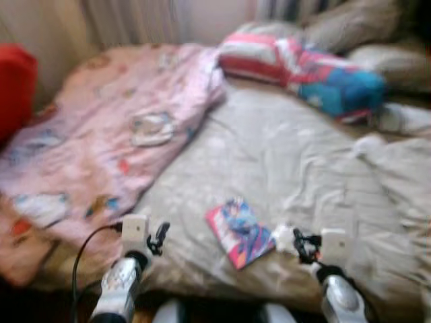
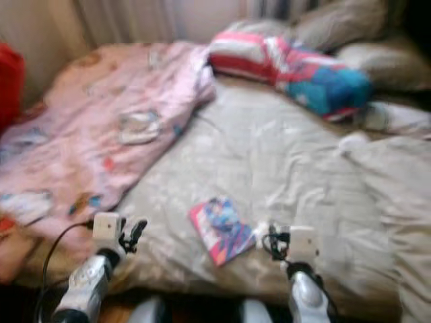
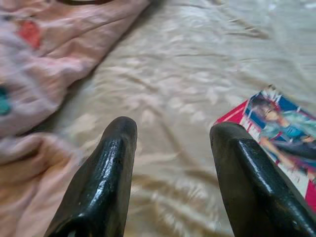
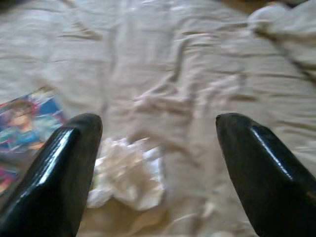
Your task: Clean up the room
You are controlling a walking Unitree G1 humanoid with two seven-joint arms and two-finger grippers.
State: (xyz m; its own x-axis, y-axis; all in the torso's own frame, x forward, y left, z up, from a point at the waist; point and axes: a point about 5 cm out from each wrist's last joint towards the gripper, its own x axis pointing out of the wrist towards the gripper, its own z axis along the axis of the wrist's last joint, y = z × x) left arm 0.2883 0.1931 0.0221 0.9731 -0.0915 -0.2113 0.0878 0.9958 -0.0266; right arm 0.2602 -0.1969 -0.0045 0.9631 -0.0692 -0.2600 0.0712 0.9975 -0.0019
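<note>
Flat on the wrinkled beige bed sheet [image 1: 283, 161] near its front edge, a red-and-blue illustrated magazine [image 1: 240, 232], flanked by the left gripper [image 3: 170, 148], fingers spread and empty, and the right gripper [image 4: 155, 143], likewise parted above a crumpled white tissue [image 4: 129, 170].

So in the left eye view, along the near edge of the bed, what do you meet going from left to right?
Pink blanket → left gripper → magazine → crumpled white tissue → right gripper.
</note>
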